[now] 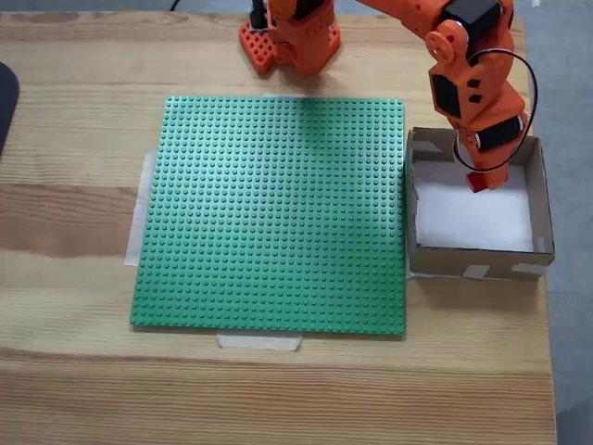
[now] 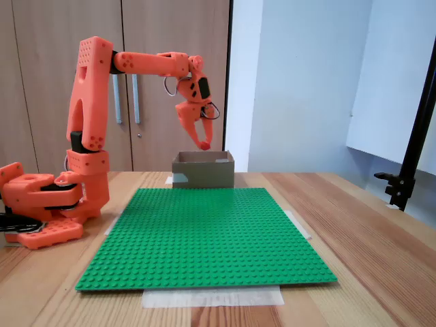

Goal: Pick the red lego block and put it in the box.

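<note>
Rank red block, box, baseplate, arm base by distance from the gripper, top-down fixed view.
From the gripper:
1. Red block, at the jaws.
2. Box, directly beneath.
3. Baseplate, left of the box.
4. Arm base, at the top edge.

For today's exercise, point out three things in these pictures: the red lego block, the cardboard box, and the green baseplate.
Red lego block (image 1: 478,182): fixed view from above, its visible red face, held at the gripper tips over the box.
Cardboard box (image 2: 203,178): fixed view from the side, its front wall.
Green baseplate (image 1: 278,218): fixed view from above, its studded middle.
</note>
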You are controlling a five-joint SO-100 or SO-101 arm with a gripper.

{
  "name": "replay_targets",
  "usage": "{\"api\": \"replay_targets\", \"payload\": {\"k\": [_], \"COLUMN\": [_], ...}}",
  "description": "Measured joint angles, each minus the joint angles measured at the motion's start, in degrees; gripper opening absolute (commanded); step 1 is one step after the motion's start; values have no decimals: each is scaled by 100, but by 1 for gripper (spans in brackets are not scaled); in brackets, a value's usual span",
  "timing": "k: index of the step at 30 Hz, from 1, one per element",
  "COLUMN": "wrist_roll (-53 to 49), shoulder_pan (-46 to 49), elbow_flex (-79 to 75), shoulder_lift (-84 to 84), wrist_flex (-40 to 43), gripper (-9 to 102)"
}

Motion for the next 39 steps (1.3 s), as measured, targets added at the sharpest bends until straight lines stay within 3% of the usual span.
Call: {"api": "replay_targets", "payload": {"k": [17,39], "wrist_roll": [35,-809], "shoulder_pan": [-44,800], "elbow_flex": [26,3208], "shoulder_lift": [26,3138], "wrist_flex": [88,-861], "gripper": [17,9]}}
